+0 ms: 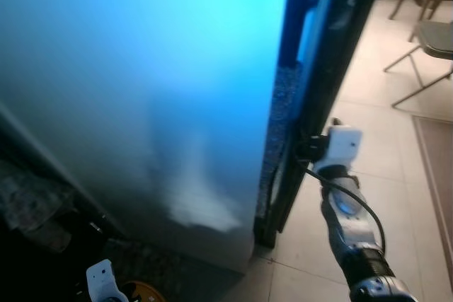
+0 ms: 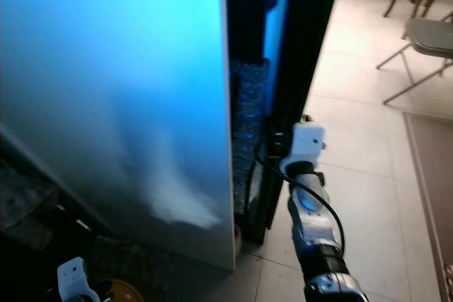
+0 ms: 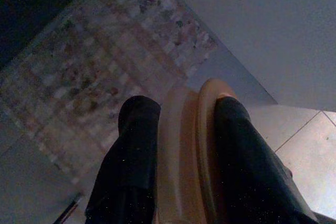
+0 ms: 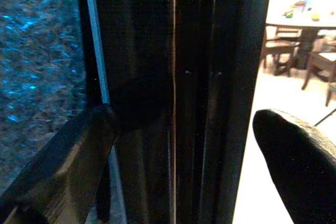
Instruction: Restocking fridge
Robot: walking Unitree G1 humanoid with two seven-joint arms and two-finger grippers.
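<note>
Left hand (image 3: 178, 166) is hanging low by the robot's left side, fingers (image 3: 131, 166) clamped on a tan rounded object (image 3: 184, 145); can't tell what it is, its lower part is running out of frame. Under it a patterned mat (image 3: 94, 66) is lying on the floor. In the left eye view the same object is showing as an orange edge at the bottom of the frame.

Right hand (image 4: 173, 145) is reaching forward to the black door edge (image 4: 210, 77) of the fridge (image 1: 141, 90), fingers spread apart, one on either side of the dark vertical edge. Can't tell whether either finger is touching it. White wrist housing (image 1: 343, 145) is sitting just beside that edge.

Panel beside the fridge is glowing blue and taking up most of the head views; the fridge's interior is hidden. Lower left corner is too dark to read.

Further back, pale tiled floor (image 1: 382, 139), a folding chair (image 1: 428, 51), and a dining table (image 4: 304, 22) with small blurred items on it.
</note>
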